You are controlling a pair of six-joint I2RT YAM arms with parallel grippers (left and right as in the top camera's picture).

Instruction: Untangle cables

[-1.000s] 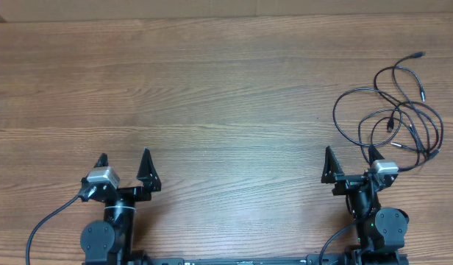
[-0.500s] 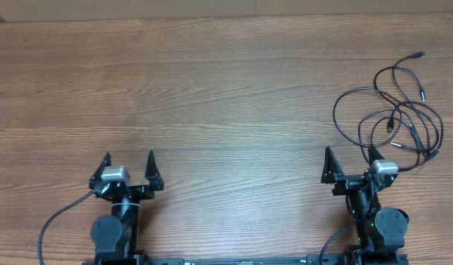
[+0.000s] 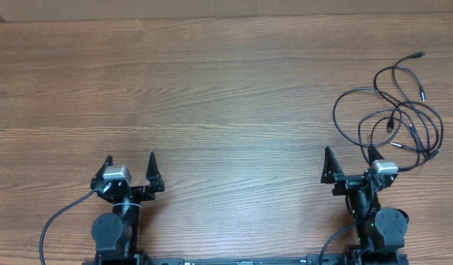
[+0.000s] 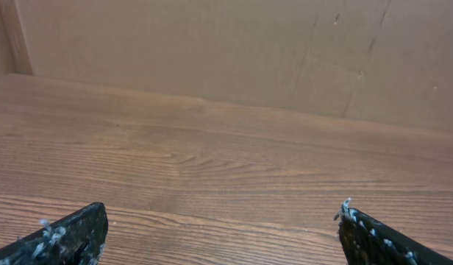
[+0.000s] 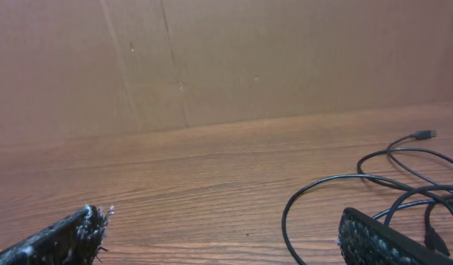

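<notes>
Though partial wrist-side, cables (image 3: 390, 121) whole overhead.

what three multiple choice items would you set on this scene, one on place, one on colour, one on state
1. Where on the table do the cables lie?
A. far right side, by the right gripper
B. the middle
C. far left side

2. What colour are the cables?
A. white
B. black
C. red

3. How do the left gripper and right gripper stand?
A. both shut on cables
B. both open, empty
C. one open, one shut

Answers: 1 A, the overhead view shows the loops near the right edge; 2 B, every cord is black; 3 B, wide gaps show between both pairs of fingers, nothing held.
</notes>
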